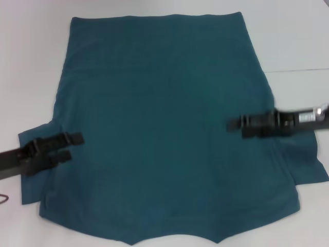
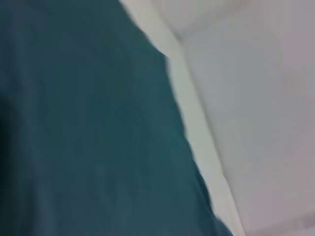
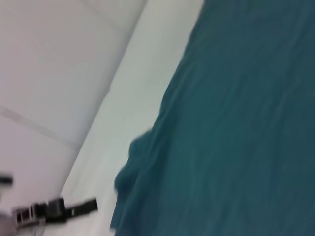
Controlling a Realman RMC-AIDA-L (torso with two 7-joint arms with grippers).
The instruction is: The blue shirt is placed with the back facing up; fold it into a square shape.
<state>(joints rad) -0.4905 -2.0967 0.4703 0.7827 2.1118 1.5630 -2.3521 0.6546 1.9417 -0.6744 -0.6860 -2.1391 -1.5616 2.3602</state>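
The blue shirt point(image 1: 164, 128) lies flat on the white table point(image 1: 31, 62), its straight hem at the far side and its neckline at the near edge. One short sleeve sticks out on each side. My left gripper point(image 1: 76, 145) is over the left armpit area, open, with nothing between its fingers. My right gripper point(image 1: 236, 129) is over the right armpit area, also open and empty. The left wrist view shows the shirt point(image 2: 88, 137) and its edge against the table. The right wrist view shows the shirt point(image 3: 236, 128) and a sleeve fold.
White table surface point(image 1: 298, 41) surrounds the shirt, with a seam line point(image 1: 300, 69) at the right. In the right wrist view the left arm's gripper point(image 3: 74, 209) shows far off. A thin cable point(image 1: 3, 198) lies at the left edge.
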